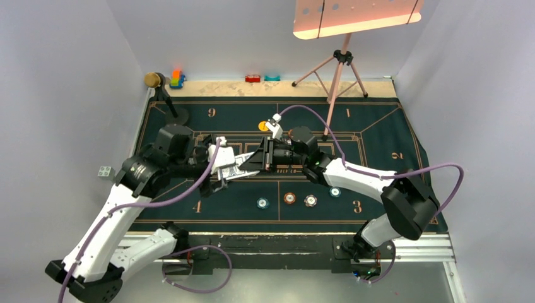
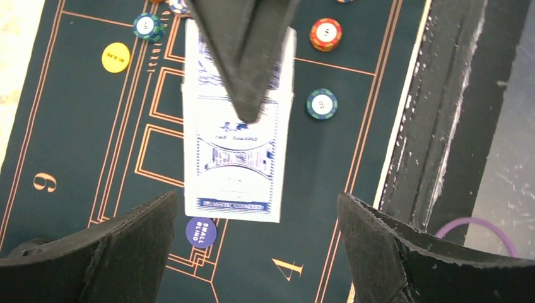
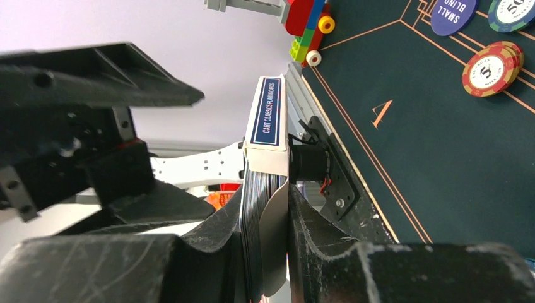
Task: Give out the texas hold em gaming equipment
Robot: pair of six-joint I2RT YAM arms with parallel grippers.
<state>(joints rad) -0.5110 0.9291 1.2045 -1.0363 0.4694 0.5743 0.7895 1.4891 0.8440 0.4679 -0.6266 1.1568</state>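
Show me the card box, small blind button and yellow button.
card box [image 2: 232, 170], left wrist view, blue patterned face.
small blind button [image 2: 200, 231], left wrist view, disc centre.
yellow button [image 2: 115, 57], left wrist view, disc centre.

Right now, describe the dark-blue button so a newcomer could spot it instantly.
Start on the dark green felt mat and find the gold 4 in the left wrist view. The dark-blue button lies flat near it, just past a corner of the raised card box. Unlike the stripe-rimmed chips and the yellow button, it is plain dark blue with SMALL BLIND in white.
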